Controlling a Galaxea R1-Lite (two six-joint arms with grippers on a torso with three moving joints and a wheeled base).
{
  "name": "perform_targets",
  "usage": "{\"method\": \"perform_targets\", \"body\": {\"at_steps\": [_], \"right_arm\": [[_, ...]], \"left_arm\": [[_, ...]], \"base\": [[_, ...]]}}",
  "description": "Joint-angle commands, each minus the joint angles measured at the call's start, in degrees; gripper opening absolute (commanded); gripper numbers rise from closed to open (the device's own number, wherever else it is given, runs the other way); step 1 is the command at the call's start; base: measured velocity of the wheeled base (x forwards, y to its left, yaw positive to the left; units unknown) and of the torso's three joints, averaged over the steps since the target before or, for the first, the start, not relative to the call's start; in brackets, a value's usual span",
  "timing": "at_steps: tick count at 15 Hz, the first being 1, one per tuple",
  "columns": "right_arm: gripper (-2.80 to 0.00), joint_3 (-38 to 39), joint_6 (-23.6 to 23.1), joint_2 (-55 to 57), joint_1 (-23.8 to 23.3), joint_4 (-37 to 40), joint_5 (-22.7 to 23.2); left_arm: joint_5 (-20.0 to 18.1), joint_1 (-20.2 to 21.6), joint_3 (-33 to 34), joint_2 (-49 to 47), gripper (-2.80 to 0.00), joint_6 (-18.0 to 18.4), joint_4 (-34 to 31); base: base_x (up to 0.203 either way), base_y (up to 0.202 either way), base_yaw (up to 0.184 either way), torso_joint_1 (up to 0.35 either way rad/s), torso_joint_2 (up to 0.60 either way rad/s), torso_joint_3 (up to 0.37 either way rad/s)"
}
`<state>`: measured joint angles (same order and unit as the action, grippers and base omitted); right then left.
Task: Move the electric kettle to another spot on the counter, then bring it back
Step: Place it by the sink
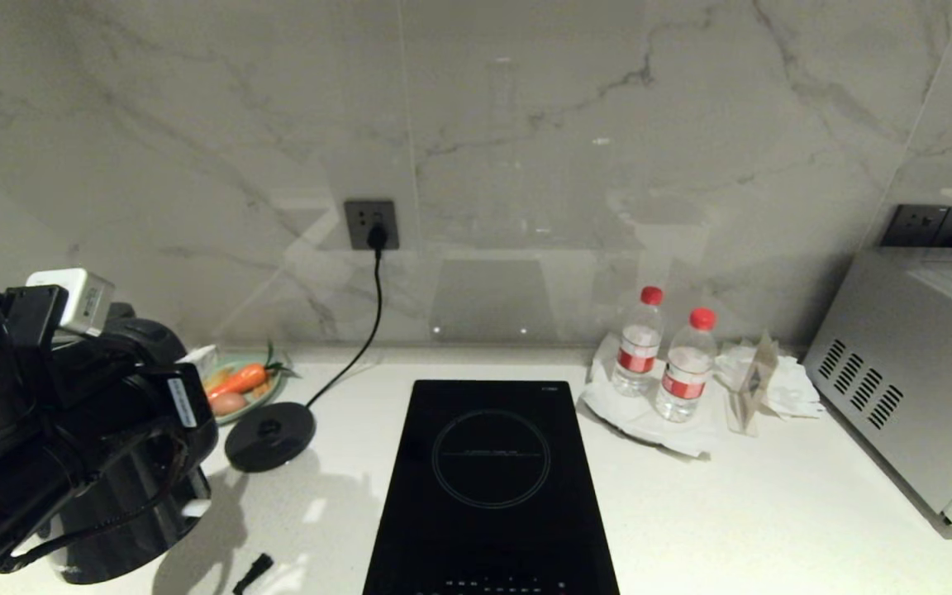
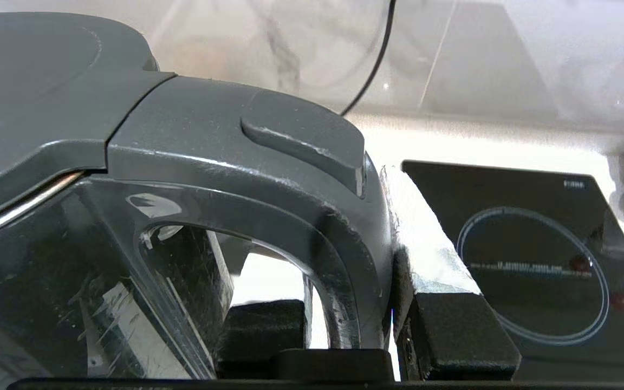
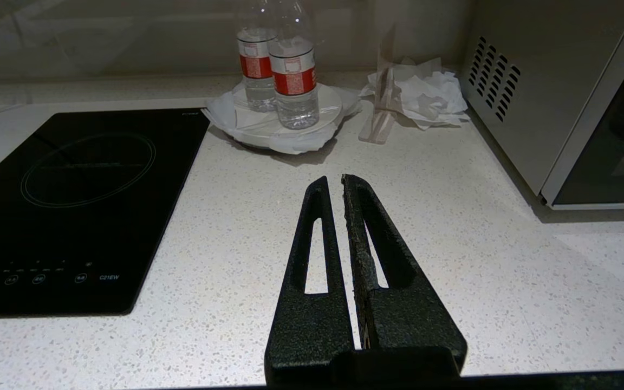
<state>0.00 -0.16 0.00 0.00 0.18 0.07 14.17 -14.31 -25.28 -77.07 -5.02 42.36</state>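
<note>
One-handed, clamping the electric kettle point(image 1: 129, 537) by its loop handle point(image 2: 344, 260) with the left gripper point(image 2: 355, 330), one finger point(image 2: 260, 330) reaching through the loop and the other finger point(image 2: 447, 319) pressing on the outside. Holding it at the front left of the tabletop point(image 1: 732, 512), off and in front of its round base disc point(image 1: 269, 434) and left of the hob point(image 1: 492, 487); failing to make out, behind the arm, whether its foot is touching the surface. Carrying its long axis roughly vertical, flat lid point(image 2: 25, 81) uppermost and closed, handle turned toward the wrist. Hovering the right gripper point(image 3: 335, 181) over bare tabletop between the hob and the microwave point(image 1: 914, 372), fingers pressed nearly together on nothing. Counting one kettle, one base disc with one cord point(image 1: 373, 306) plugged into one wall socket point(image 1: 371, 223), one hob, two water bottles point(image 1: 637, 343) point(image 1: 687, 364) with red caps and red labels standing side by side on a white plate point(image 3: 328, 103), one microwave, one pair of sockets point(image 1: 935, 225) above it, one green dish point(image 1: 278, 384) bearing one carrot point(image 1: 238, 380). Reading "C21EW" point(image 3: 109, 277) by the hob's controls; finding the bottle labels too small to read.
</note>
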Motion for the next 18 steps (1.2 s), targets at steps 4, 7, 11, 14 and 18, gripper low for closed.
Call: {"method": "perform_targets", "body": {"at_steps": [4,7,11,14,18], "right_arm": [[-2.8,0.0,0.0,0.0,0.0,0.0,0.0],[-2.8,0.0,0.0,0.0,0.0,0.0,0.0],[-2.8,0.0,0.0,0.0,0.0,0.0,0.0],[-2.8,0.0,0.0,0.0,0.0,0.0,0.0],[-2.8,0.0,0.0,0.0,0.0,0.0,0.0]], "left_arm": [[0.1,-0.8,2.6,-0.4,-2.8,-0.3,3.6],[0.1,-1.0,2.9,-0.2,-2.8,-0.2,3.7],[0.3,-0.9,3.6,1.3,-2.8,0.0,3.7],[0.4,-0.8,4.6,3.2,-2.8,0.0,3.6],[0.4,-0.8,4.8,3.4,-2.8,0.0,3.6]], "base": [[0.0,0.0,0.0,0.0,0.0,0.0],[0.0,0.0,0.0,0.0,0.0,0.0],[0.0,0.0,0.0,0.0,0.0,0.0],[0.0,0.0,0.0,0.0,0.0,0.0],[0.0,0.0,0.0,0.0,0.0,0.0]]}}
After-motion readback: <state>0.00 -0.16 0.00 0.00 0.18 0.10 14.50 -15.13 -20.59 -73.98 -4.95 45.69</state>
